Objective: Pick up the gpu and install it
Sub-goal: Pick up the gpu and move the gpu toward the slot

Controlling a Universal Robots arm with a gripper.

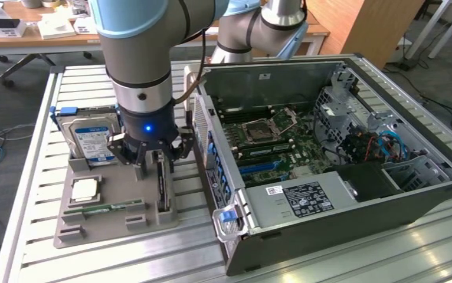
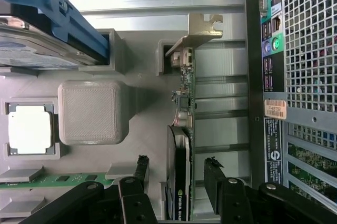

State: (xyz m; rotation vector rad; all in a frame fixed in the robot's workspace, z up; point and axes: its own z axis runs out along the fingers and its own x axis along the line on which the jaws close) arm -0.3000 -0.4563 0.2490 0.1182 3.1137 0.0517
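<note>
Open computer case [image 1: 367, 227], grey holder tray [image 1: 112, 229], blue-labelled hard drive [image 1: 92, 144], CPU [image 1: 84, 188], RAM stick [image 1: 104, 209], slatted table [image 1: 77, 82]

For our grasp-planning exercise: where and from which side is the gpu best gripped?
Pinch the gpu across its flat faces at the upper long edge, mid-length, clear of the bracket. Probably come from straight above: it stands on edge in the grey holder, leaving that edge free.

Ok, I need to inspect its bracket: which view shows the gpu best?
The wrist view: the gpu stands on edge, bracket and green board plain, straddled by the open gripper. The exterior view gives just its thin dark edge under the gripper.
</note>
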